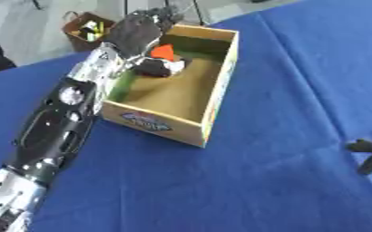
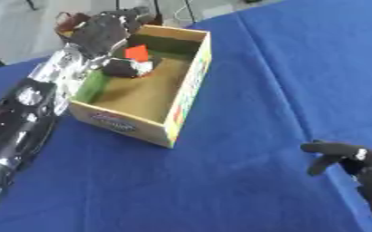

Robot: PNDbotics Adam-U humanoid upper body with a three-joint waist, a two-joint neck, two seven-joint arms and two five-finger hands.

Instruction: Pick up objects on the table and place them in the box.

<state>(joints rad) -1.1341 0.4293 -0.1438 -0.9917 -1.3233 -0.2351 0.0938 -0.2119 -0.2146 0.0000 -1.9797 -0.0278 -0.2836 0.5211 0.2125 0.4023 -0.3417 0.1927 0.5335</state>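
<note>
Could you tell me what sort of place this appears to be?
Probably an indoor lab or demo room: a table under a blue cloth holds a cardboard box, the left hand reaches over it, and a bag sits on a pale floor behind.

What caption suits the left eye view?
Left hand over a wooden box holding an orange item on blue cloth.

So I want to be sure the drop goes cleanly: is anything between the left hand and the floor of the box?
Yes, something is. The left hand is over the far end of the box, with an orange thing just below it inside.
</note>
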